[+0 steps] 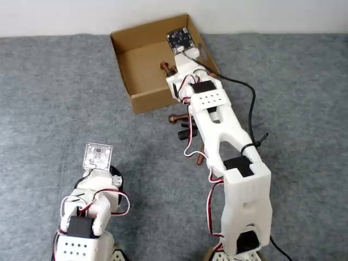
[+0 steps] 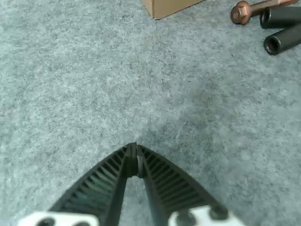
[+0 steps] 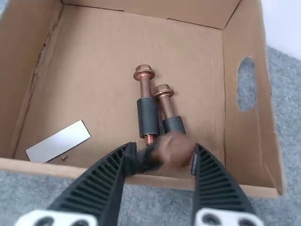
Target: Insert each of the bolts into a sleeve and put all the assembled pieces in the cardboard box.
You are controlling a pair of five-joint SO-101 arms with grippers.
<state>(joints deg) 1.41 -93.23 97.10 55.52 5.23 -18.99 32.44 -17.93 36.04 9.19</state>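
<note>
Step in hand: boxing asm no. 3. Right gripper (image 3: 162,155) over brown cardboard box (image 3: 94,56), 12 o'clock on grey felt table (image 2: 94,84); jaws spread, blurred copper bolt in black sleeve (image 3: 174,149) between them, contact unclear. Two assembled pieces (image 3: 146,110) lie inside. Left gripper (image 2: 136,160), 7 o'clock, jaws pressed together, empty. Next: pair loose copper bolt (image 2: 242,12) w/ black sleeves (image 2: 282,40), 6 o'clock of box

Grey carpet table (image 1: 54,103): cardboard box (image 1: 148,101), loose bolt (image 2: 242,12), 2 blk sleeves (image 2: 284,40) nr box.
</note>
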